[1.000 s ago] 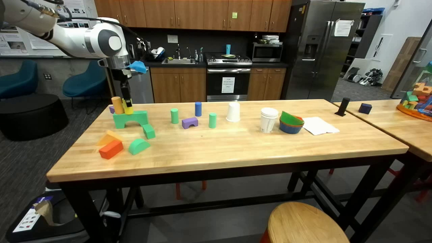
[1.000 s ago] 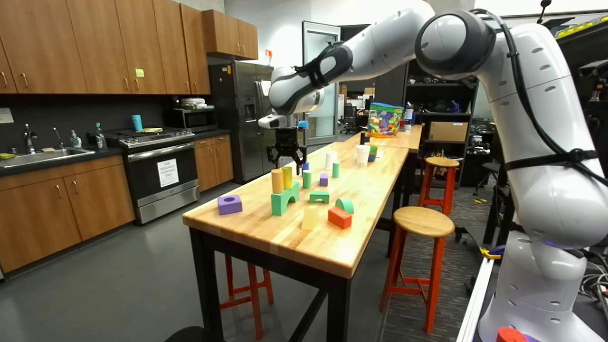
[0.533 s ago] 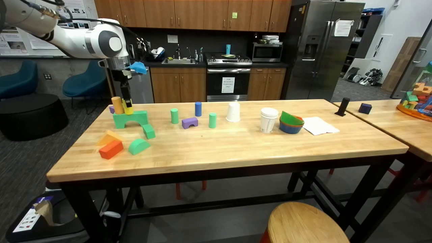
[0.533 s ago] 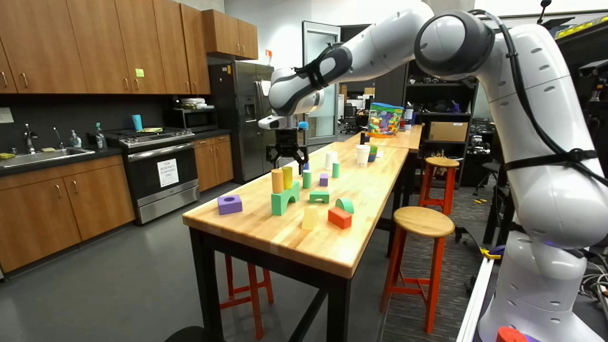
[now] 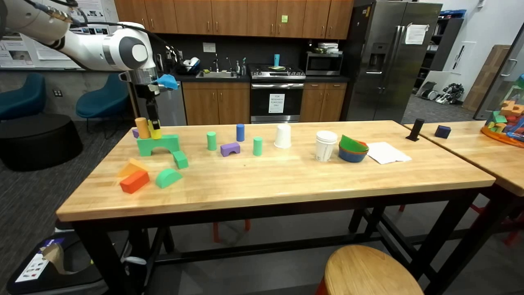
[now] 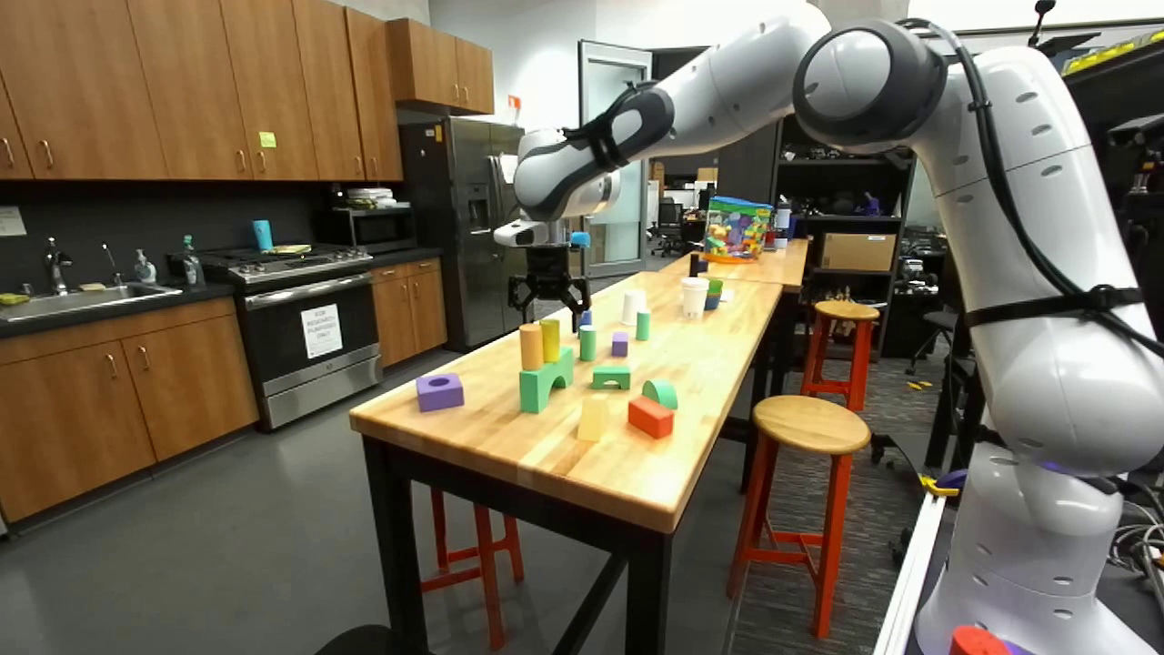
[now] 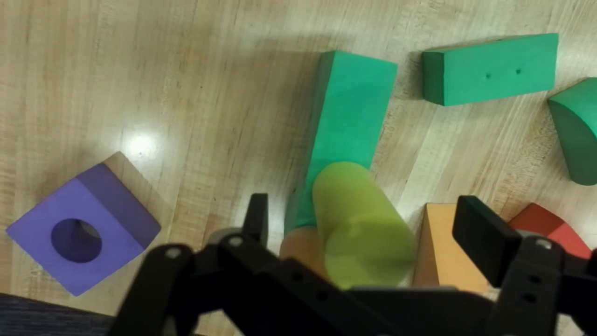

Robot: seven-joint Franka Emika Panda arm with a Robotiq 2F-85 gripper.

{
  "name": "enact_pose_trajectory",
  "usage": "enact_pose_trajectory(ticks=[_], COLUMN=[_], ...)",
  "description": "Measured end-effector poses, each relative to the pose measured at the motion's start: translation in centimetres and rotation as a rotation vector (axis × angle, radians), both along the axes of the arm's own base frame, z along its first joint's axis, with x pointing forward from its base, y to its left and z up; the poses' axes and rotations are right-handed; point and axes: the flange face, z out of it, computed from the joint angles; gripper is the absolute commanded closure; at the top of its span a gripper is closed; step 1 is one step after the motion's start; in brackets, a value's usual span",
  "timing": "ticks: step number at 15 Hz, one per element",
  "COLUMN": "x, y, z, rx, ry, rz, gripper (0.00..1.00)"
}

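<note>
Gripper (image 7: 363,218) hangs over one end of the wooden table (image 5: 262,180), jaws parted wide, clamping nothing, with daylight on either side of the yellow cylinder (image 7: 364,233) standing between them! Taking the wrist view from its left: well out to the gripper's left, a purple block (image 7: 109,235), round hole in its top. Closer in, half tucked under the gripper's body, an orange cylinder (image 7: 302,246), upright, right beside the yellow one; whether the two touch, can't say. Beneath the pair, a green arch (image 7: 357,107) reaches out ahead of the fingertips, carrying both. Then our yellow cylinder, upright on that arch, between the pads but not pinched: I'd call it light foam, firm with a little give, unlikely to slip or crack, yet easy to topple off so narrow a perch; best hold, square across the curved sides around mid-height, both pads meeting it evenly! Off to the right, a pale orange wedge (image 7: 445,252) sits low by the finger on that side; ahead of it, a short green block (image 7: 501,67); beyond the finger and partly hidden by it, a red block (image 7: 557,224); and furthest out on the gripper's right, a green half-round (image 7: 578,130)
</note>
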Motion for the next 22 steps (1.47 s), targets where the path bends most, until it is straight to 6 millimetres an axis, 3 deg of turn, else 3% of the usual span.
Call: enact_pose_trajectory(ticks=[2, 5, 8, 10, 13, 22], x=[0.0, -0.6, -2.5, -3.8, -4.9, -5.1], y=[0.2, 1.1, 2.0, 2.3, 1.3, -9.4], z=[2.0, 7.9, 13.0, 14.9, 15.3, 10.7], rx=[-0.003, -0.02, -0.039, -0.05, -0.056, -0.038], ry=[-0.032, -0.119, -0.156, -0.145, -0.118, -0.159], rz=[0.007, 0.05, 0.176, 0.289, 0.362, -0.136], gripper=[0.0, 0.0, 0.0, 0.0, 0.0, 0.0])
